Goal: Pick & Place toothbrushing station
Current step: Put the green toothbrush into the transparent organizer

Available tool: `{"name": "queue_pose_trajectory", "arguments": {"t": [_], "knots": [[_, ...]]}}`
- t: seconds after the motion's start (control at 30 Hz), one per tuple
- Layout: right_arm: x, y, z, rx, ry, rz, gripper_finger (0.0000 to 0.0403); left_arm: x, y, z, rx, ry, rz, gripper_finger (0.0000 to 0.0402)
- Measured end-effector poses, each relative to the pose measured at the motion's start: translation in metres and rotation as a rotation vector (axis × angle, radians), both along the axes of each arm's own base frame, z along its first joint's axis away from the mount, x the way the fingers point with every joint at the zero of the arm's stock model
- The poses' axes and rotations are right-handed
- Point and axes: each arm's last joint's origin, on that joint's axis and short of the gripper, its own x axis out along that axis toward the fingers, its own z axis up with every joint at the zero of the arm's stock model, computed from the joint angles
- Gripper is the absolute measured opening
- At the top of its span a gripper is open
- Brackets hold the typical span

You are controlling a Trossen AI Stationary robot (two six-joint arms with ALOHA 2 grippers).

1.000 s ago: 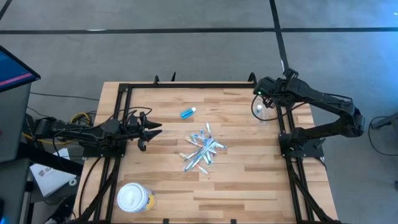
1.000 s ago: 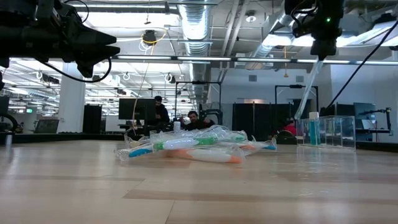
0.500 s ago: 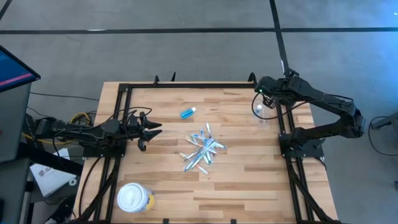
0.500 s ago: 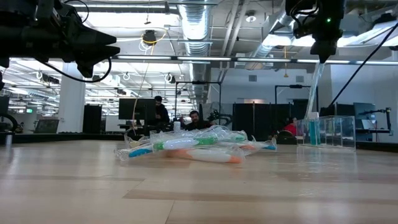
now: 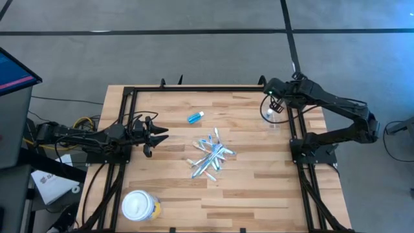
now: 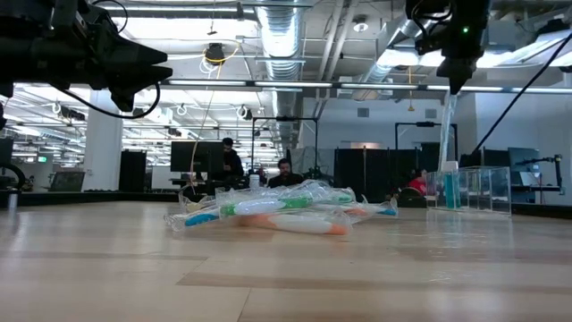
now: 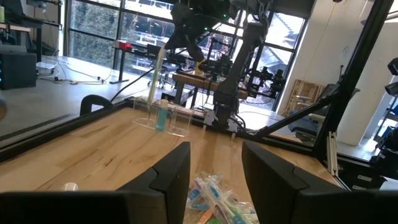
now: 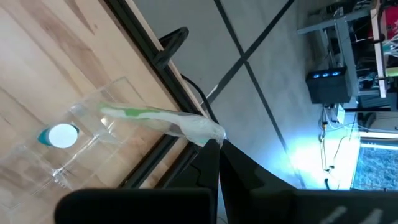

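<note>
Overhead: wooden table (image 5: 246, 194) w/ two dark robot arms. Right gripper (image 5: 274, 103) hangs above a clear divided box at the table's far right edge, fingers pinched together on the end of a wrapped toothbrush (image 8: 158, 120). Brush's other end reaches down into the box, beside a blue-and-white item standing inside. Low view shows the brush as a pale stick (image 6: 444, 121) slanting from gripper to box (image 6: 467, 190). Left gripper (image 5: 154, 134) waits at the left edge, raised off the table, fingers apart, holding nothing. Pile of wrapped toothbrushes (image 5: 209, 155) lies mid-table. Small blue tube (image 5: 195, 117) lies on its side farther back, well apart from the pile. Yellow tub w/ white lid (image 5: 140, 206) sits at near-left corner. People sit in the room behind.
</note>
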Motion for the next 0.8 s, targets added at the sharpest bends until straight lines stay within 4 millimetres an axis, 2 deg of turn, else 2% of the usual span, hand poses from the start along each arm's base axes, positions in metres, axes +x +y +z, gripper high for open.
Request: {"name": "queue_pose_trajectory", "arguments": {"t": [0.43, 0.8], "knots": [[0.020, -0.012, -0.017, 0.044, 0.053, 0.005, 0.0000, 0.000, 0.000, 0.000, 0.000, 0.000, -0.001, 0.0140], [0.020, -0.016, -0.018, 0.080, 0.006, 0.002, 0.0000, 0.000, -0.001, 0.000, -0.002, -0.001, -0.032, 0.0140]]}}
